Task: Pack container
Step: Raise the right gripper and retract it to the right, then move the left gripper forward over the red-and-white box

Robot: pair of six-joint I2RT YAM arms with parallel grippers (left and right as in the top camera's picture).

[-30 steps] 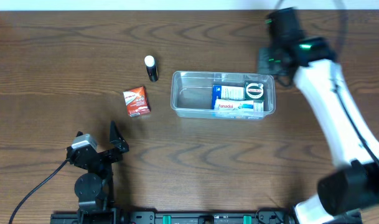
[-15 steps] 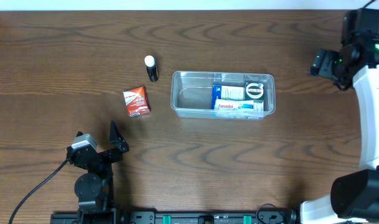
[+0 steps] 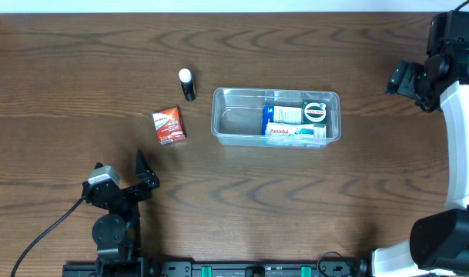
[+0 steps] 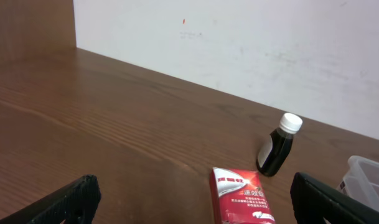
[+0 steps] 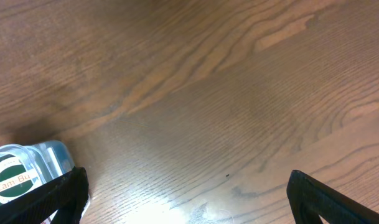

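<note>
The clear plastic container (image 3: 236, 123) lies at the table's centre. Its right half holds several small boxes, among them a blue-and-white one (image 3: 284, 121) and a green-and-white one (image 3: 316, 113). A red box (image 3: 169, 125) lies left of it, and a small dark bottle (image 3: 188, 85) with a white cap lies beyond that box. My left gripper (image 3: 120, 165) rests open near the front left, facing the red box (image 4: 242, 196) and the bottle (image 4: 277, 146). My right gripper (image 3: 397, 78) hangs open and empty at the far right, with the container's corner (image 5: 49, 155) at its left.
A white wall (image 4: 251, 43) rises behind the table's far edge. Bare wood (image 5: 195, 112) lies under the right gripper. A black cable (image 3: 41, 231) trails from the left gripper's wrist camera to the front edge.
The right arm has swung from the container's back right corner out to the table's far right edge, and its jaws have opened. The left arm has not moved.
</note>
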